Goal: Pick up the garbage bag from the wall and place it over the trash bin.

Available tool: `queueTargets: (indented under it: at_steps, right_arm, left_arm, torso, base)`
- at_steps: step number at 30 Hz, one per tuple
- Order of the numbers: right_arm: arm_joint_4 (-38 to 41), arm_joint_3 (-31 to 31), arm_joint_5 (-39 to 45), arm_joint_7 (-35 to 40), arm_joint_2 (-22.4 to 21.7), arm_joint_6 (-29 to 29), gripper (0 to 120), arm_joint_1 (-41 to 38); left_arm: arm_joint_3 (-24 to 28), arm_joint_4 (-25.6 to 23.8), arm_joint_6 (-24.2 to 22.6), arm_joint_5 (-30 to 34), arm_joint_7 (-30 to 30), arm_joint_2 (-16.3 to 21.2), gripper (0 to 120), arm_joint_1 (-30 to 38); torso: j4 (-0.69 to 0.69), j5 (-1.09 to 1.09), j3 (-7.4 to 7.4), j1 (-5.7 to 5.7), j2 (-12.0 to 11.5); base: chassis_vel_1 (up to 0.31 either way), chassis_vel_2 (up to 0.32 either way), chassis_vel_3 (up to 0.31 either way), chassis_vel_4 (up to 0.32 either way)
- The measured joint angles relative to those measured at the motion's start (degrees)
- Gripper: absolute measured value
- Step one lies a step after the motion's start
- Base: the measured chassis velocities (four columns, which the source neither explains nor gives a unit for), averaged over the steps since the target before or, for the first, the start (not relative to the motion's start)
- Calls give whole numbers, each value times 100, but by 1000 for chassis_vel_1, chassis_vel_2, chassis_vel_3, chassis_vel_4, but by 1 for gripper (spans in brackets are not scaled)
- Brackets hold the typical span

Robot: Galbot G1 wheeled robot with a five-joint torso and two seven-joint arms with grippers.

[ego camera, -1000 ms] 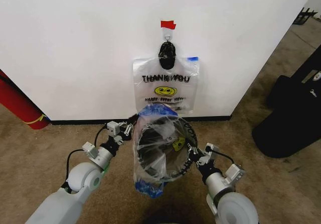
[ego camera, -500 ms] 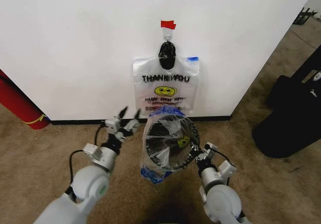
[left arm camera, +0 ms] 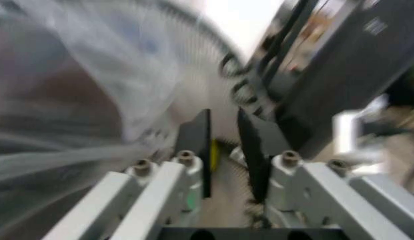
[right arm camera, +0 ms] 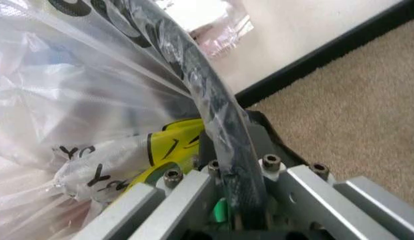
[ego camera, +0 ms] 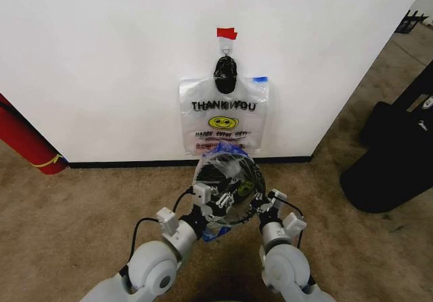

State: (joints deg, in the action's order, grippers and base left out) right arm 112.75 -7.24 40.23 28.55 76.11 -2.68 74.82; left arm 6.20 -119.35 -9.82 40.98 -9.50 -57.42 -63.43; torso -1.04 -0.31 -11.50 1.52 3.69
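At the near rim, the trash bin (ego camera: pixel 226 188) is being pinched with its bag film by the right gripper (right arm camera: pixel 228 172); the left gripper (left arm camera: pixel 225 150), slightly spread, is being held alongside for tucking. Beyond, another garbage bag (ego camera: pixel 223 116) is hanging on the wall (ego camera: pixel 101 58).

Bright, even light; the left wrist view is motion-blurred.

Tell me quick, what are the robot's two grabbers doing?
Left gripper: nearly shut, holding nothing, right by the bagged trash bin.
Right gripper: shut on the trash bin's rim, with the garbage bag draped over it.
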Motion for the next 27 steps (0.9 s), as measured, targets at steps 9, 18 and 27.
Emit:
queueTargets:
  at_steps: [9,18,27]
  right_arm:
    - [33,139,-374,-31,-20,37,0,32]
    - [37,243,-617,-93,24,130,0,70]
    - [126,320,-667,-165,-12,150,0,123]
  left_arm:
    - [408,18,-1084,-570,-1335,-183,0,433]
    - [791,167,-1787,-1091,-2059,-367,0,655]
    - [1313,807,-1938,-1567,-2280,-639,0,1152]
  torso:
    - [0,0,-1,0,0]
    - [0,0,-1,0,0]
    - [0,0,-1,0,0]
  base:
    - [0,0,0,0]
    - [0,0,0,0]
    - [0,0,0,0]
